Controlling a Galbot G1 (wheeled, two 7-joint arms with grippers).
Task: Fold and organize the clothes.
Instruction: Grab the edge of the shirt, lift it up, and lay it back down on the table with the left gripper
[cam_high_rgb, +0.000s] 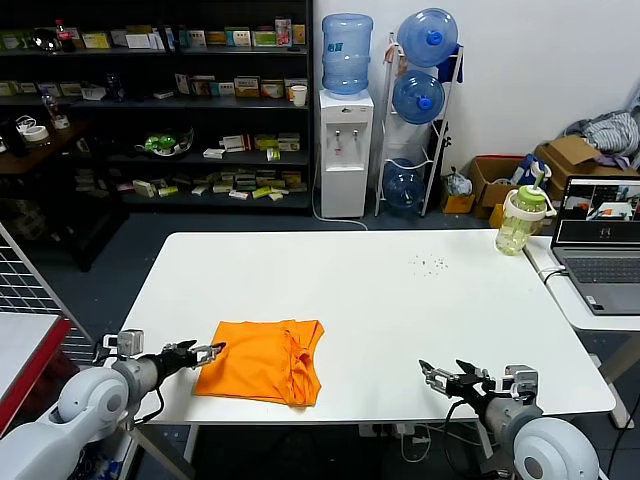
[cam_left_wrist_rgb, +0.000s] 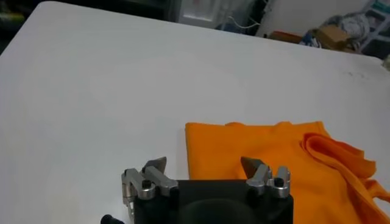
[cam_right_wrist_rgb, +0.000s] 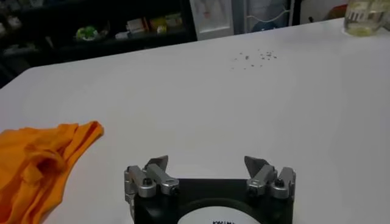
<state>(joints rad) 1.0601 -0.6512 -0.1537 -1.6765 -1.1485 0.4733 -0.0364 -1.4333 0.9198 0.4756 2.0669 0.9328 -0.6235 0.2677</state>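
most of the folding looked done to me: the orange t-shirt (cam_high_rgb: 262, 361) lay as a compact, roughly square packet near the front left edge of the white table (cam_high_rgb: 400, 300), though one side was bunched and rumpled and, i judged, wanted tidying. my left gripper (cam_high_rgb: 207, 351) hovered just beside its left edge with jaws apart and empty. my right gripper (cam_high_rgb: 447, 377) waited well apart, equally spread, above smooth bare tabletop; the cloth looked thin, soft and matte.
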